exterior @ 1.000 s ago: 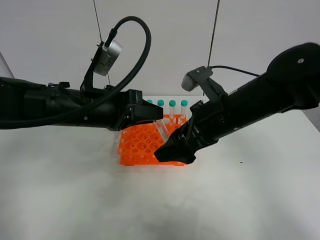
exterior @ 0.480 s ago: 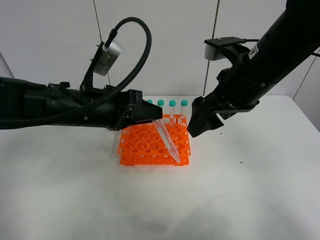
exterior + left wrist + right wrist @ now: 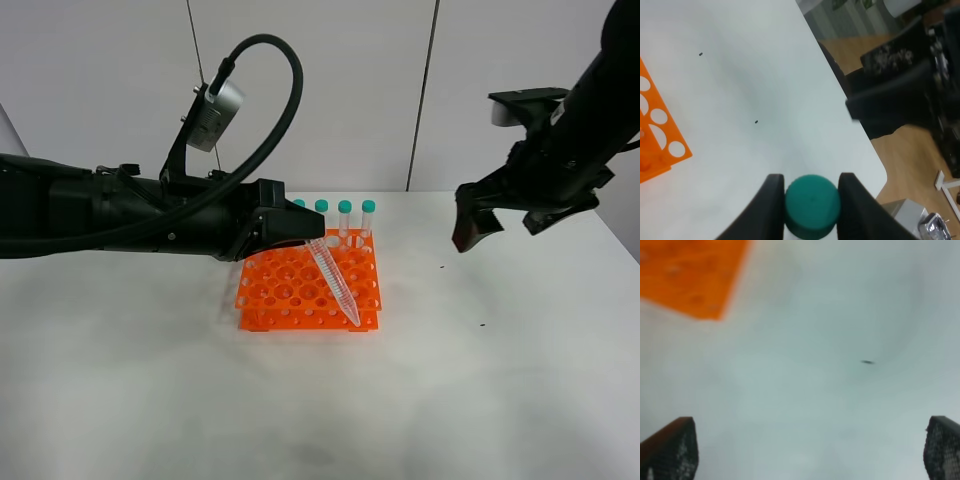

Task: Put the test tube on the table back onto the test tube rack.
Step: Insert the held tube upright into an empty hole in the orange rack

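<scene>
The left gripper [image 3: 811, 195] pinches the test tube [image 3: 338, 285] by its teal cap, the tube tilted with its tip down at the near right holes of the orange test tube rack [image 3: 285, 292] by the counter's [image 3: 480, 390] far edge, while the right gripper [image 3: 502, 215], fingers spread wide, hovers empty near the far right corner.

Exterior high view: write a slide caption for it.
Left tool grips a tilted tube by its cap, tip over the rack; open right tool hangs apart above the table.
</scene>
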`<state>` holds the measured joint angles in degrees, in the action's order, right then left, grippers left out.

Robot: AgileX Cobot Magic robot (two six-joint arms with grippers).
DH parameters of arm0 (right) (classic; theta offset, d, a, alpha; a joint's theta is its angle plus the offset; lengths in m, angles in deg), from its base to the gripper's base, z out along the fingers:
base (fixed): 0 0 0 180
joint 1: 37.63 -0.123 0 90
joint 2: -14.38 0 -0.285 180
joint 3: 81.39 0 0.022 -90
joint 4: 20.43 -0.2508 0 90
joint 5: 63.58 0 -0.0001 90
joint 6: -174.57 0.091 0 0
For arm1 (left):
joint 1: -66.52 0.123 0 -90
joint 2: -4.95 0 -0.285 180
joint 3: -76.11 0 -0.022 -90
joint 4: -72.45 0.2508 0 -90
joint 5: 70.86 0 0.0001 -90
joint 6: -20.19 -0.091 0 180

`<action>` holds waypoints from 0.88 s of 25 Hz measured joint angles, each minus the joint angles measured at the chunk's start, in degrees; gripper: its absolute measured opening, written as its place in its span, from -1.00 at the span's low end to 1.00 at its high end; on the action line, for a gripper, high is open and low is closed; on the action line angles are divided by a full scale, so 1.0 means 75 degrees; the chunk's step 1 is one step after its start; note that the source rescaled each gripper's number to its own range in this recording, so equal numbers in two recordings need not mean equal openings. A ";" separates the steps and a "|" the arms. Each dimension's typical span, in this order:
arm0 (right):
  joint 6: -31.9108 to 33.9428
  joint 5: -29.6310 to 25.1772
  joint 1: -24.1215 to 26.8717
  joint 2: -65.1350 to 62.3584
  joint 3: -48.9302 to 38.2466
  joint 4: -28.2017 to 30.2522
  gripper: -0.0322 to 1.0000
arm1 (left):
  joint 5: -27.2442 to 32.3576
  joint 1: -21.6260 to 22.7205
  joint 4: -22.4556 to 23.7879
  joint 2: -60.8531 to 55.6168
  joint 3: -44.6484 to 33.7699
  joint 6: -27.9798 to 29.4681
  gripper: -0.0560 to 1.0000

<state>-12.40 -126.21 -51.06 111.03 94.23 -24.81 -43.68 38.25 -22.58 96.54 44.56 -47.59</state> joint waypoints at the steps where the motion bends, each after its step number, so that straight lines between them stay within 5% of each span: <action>1: -0.0050 0.0000 0.0343 0.0017 0.0000 0.0000 1.00 | 0.0000 0.0000 0.0000 0.0000 0.0000 0.0000 -0.89; 8: -0.0164 -0.0252 0.2300 0.0038 0.0000 0.0046 1.00 | 0.0000 0.0000 0.0000 0.0000 0.0000 0.0000 -0.89; 15: -0.0213 -0.0867 0.2361 0.0028 0.0000 -0.0219 1.00 | 0.0000 0.0000 0.0000 0.0000 0.0000 0.0010 -0.89; 22: -0.0328 -0.0684 0.1875 -0.0648 -0.0906 -0.0359 1.00 | -0.0028 0.0000 0.0000 0.0000 0.0000 0.0010 -0.89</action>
<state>-14.87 -131.33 -37.00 106.16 87.44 -27.51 -43.89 38.25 -22.58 96.54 44.56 -47.51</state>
